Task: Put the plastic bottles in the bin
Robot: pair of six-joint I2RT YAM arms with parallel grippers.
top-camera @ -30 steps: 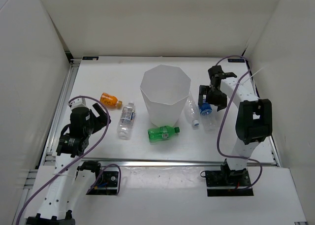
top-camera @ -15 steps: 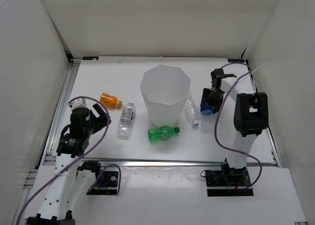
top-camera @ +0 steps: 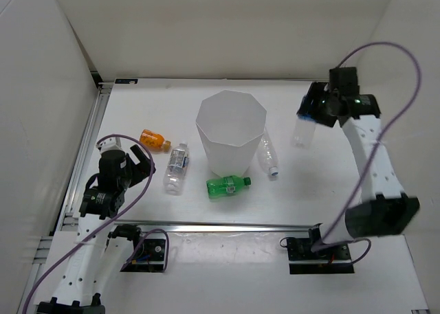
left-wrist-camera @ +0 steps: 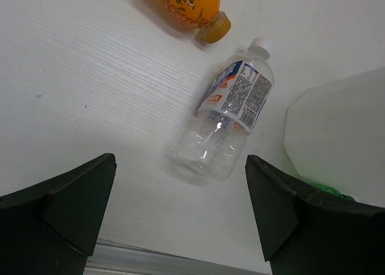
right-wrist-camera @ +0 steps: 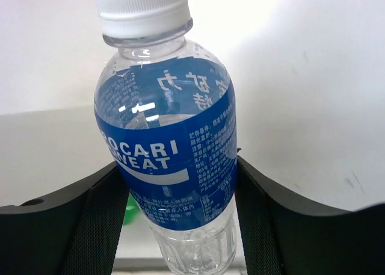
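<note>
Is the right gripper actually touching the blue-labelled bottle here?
Touching. The right wrist view shows both fingers of the right gripper pressed against opposite sides of the blue-labelled bottle, with no gap.

- The bin (top-camera: 230,159) is white and translucent, with faceted sides. It stands upright near the middle of the desk, its top open.
- The orange bottle (top-camera: 154,139) lies on its side toward the left edge.
- The pale-labelled bottle (top-camera: 177,167) is clear and lies between the orange bottle and the bin, with its white cap toward the far edge.
- The green bottle (top-camera: 227,185) lies just beside the bin, on its near-edge side.
- The plain bottle (top-camera: 268,154) is clear and lies just right of the bin, with its cap toward the near edge.
- The blue-labelled bottle (right-wrist-camera: 171,166) is clear with a white cap. It is off the desk, clamped in the right gripper (right-wrist-camera: 175,191), toward the far right corner.
</note>
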